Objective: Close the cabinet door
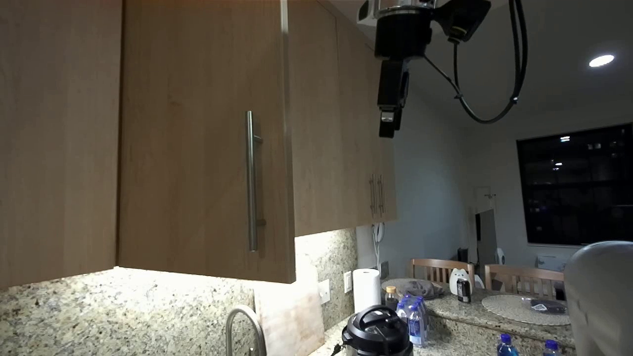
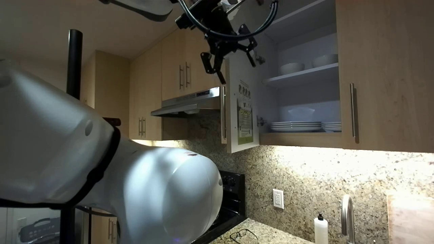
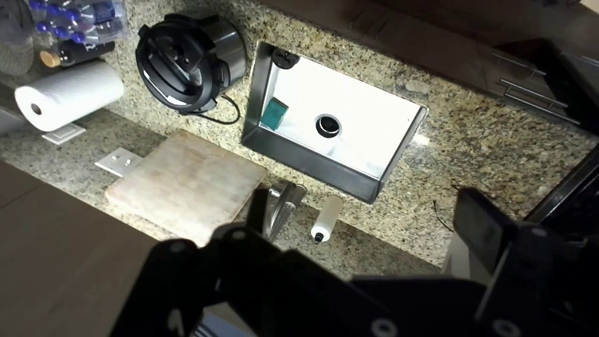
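The cabinet door stands open. In an exterior view its light-brown outer face (image 1: pixel 198 148) and bar handle (image 1: pixel 252 183) show. In an exterior view its white inner face (image 2: pixel 242 112) carries a printed sheet, with the handle just past its free edge. The gripper (image 2: pixel 237 72) is open and empty, high up, overlapping the door's upper part in that view. In an exterior view the gripper (image 1: pixel 388 126) hangs right of the door's free edge, apart from it. In the wrist view the fingers (image 3: pixel 365 201) are wide apart; a pale panel behind the right finger may be the door.
The open cabinet holds bowls and plates (image 2: pixel 295 126) on shelves. A closed neighbouring door (image 2: pixel 386 74) is to its right, a range hood (image 2: pixel 190 103) to its left. Below are the sink (image 3: pixel 346 117), faucet (image 3: pixel 285 201), soap bottle (image 3: pixel 327 217) and pressure cooker (image 3: pixel 192 61).
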{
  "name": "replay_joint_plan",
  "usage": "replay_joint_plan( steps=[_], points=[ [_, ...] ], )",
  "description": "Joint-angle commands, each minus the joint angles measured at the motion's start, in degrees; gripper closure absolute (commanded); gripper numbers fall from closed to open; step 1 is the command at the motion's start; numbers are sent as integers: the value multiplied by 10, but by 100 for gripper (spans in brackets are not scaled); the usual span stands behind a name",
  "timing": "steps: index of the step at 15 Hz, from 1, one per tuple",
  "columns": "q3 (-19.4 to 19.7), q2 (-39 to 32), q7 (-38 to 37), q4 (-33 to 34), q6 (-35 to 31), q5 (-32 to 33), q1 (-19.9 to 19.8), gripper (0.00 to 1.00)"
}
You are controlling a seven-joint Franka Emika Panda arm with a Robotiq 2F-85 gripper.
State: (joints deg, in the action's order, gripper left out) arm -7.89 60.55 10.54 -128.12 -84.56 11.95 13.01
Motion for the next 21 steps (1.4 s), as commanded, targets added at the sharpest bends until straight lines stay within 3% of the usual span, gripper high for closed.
replay_joint_plan(
  steps=[1,11,15,17,21],
  points=[
    [2,-25,61,19,-22,8,34,26],
    [-19,-71,143,50,-20,11,77,90],
    [-33,-43,144,34,-37,10,99,96],
    [-36,-18,144,23,-56,8,114,91],
    [-37,-21,154,38,-71,-1,136,91]
  ],
)
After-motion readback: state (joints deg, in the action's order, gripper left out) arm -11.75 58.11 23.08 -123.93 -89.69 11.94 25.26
